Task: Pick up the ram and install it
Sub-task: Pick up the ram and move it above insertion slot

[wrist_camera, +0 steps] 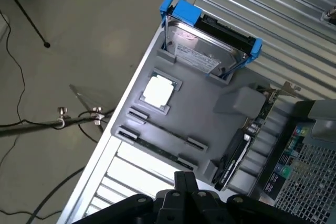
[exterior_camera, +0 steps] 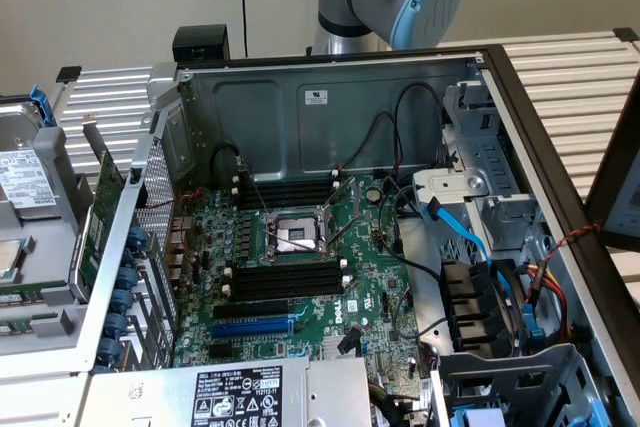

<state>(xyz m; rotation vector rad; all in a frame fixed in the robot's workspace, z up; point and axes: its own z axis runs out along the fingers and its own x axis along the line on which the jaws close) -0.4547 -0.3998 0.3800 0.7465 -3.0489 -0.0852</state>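
On gray tray (wrist_camera: 210, 129) — two rams (wrist_camera: 155, 148) | one hard drive (wrist_camera: 202, 48) | one processor (wrist_camera: 157, 90)

Matt grey plastic tray (wrist_camera: 210, 124), shiny metal hard drive (wrist_camera: 202, 51) in blue plastic bracket (wrist_camera: 185, 11), ribbed bare-metal tabletop (wrist_camera: 273, 9).

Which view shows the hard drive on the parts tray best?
The wrist view: the hard drive lies whole in its blue bracket on the grey tray. In the exterior view the hard drive is cut off at that view's left edge.
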